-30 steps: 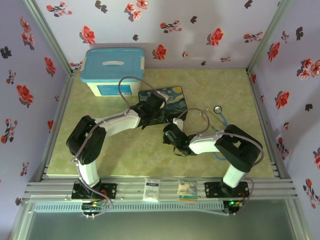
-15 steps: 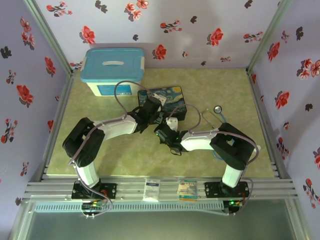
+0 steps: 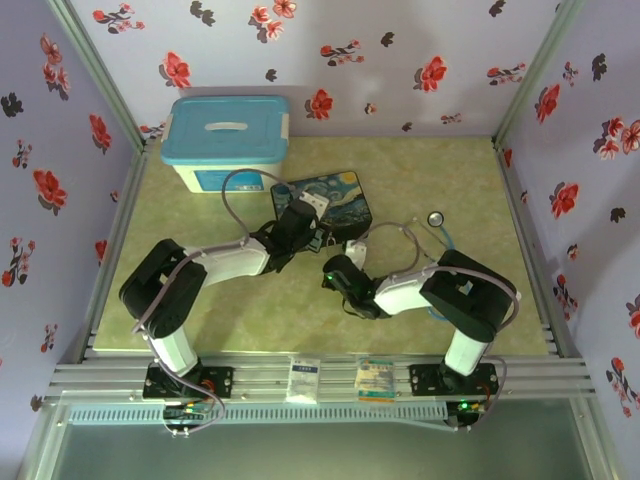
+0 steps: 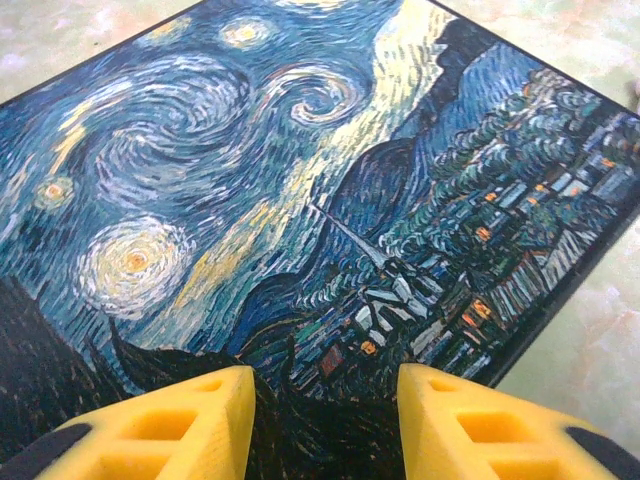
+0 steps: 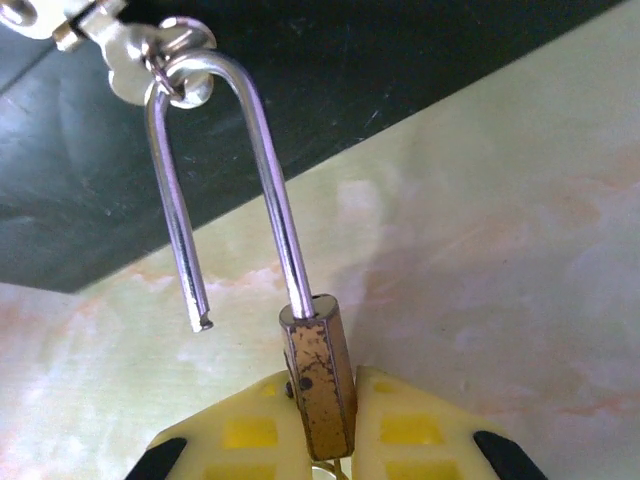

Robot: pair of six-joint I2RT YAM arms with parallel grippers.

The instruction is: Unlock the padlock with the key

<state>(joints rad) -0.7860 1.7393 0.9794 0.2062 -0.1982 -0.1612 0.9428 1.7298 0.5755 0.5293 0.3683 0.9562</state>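
Green marbled tabletop; lavender walls with red and black flowers behind and beside it; aluminium rail along its near edge.

Bright, even diffuse light; soft faint shadows; glints on padlock shackle; top view soft.

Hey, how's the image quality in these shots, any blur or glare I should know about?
Right wrist: the padlock is sharp, with bright glints along its shackle. Left wrist: the painted box is crisp, the table at the corners soft. Top external: even, soft light, fine detail lost.
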